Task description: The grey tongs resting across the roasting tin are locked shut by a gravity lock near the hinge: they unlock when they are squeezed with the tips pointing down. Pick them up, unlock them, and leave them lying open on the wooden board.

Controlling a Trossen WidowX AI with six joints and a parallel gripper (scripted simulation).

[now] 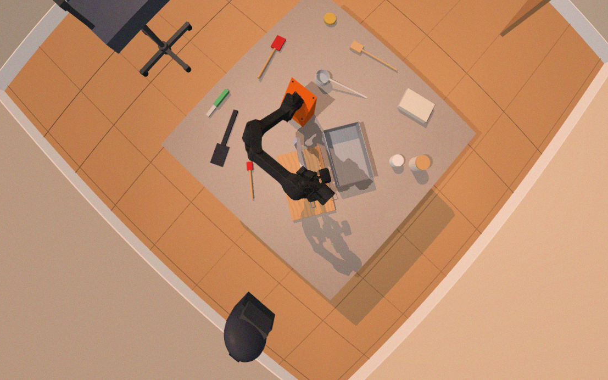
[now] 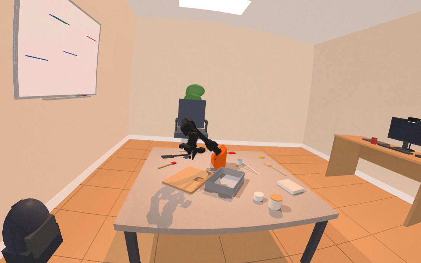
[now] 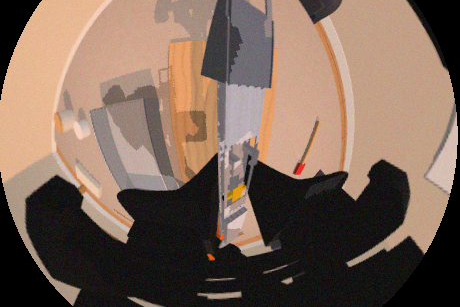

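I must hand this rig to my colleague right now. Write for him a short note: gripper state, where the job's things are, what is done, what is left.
Gripper: shut on the grey tongs, held in the air above the table.
Tongs: off the roasting tin, tips pointing back toward the robot's base. They look closed; whether the lock has released cannot be told.
Tin: beside the board, nothing across it.
Done: pickup and lift.
Left: confirm the unlock, lower the tongs open onto the board, open the gripper and let go.

Tongs (image 3: 235,104) hinge end in plain sight (wrist view).
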